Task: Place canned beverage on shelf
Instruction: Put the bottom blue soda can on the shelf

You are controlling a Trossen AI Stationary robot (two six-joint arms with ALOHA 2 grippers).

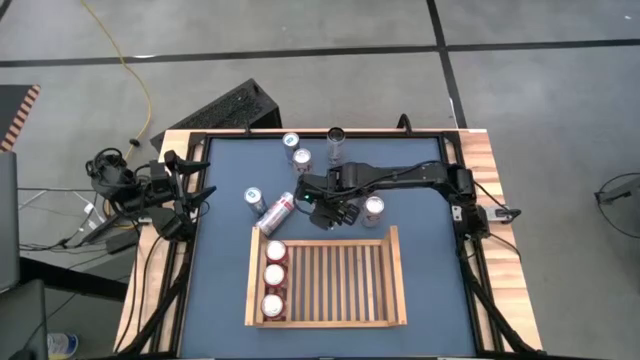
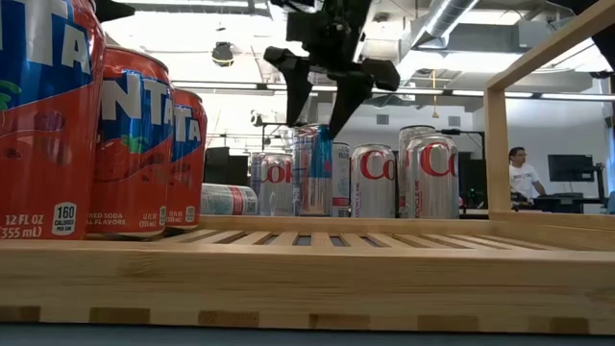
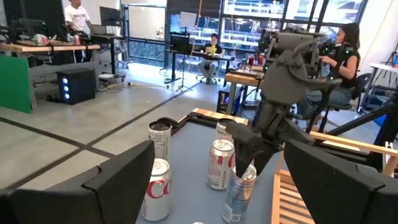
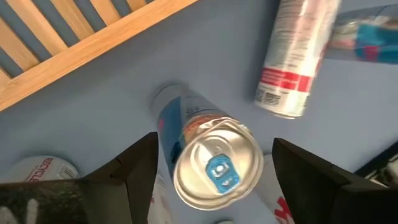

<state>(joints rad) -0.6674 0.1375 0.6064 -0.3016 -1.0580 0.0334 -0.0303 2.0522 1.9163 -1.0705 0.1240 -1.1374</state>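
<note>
Right pincer [image 4: 214, 168] hangs w/ fingers apart, straight above a slim blue-silver can [image 4: 216, 163] standing upright on the blue worktop [image 1: 225, 260], just behind the shelf [image 1: 385, 318]. Not touching yet. Three red cans [image 1: 273, 277] stand in shelf's left column. Left pincer [image 1: 196, 205] waits at worktop's left edge, wide apart, holding nothing.

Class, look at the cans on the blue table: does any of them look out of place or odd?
Yes. One silver and red can lies on its side just outside the shelf, while the other cans stand upright.
</note>
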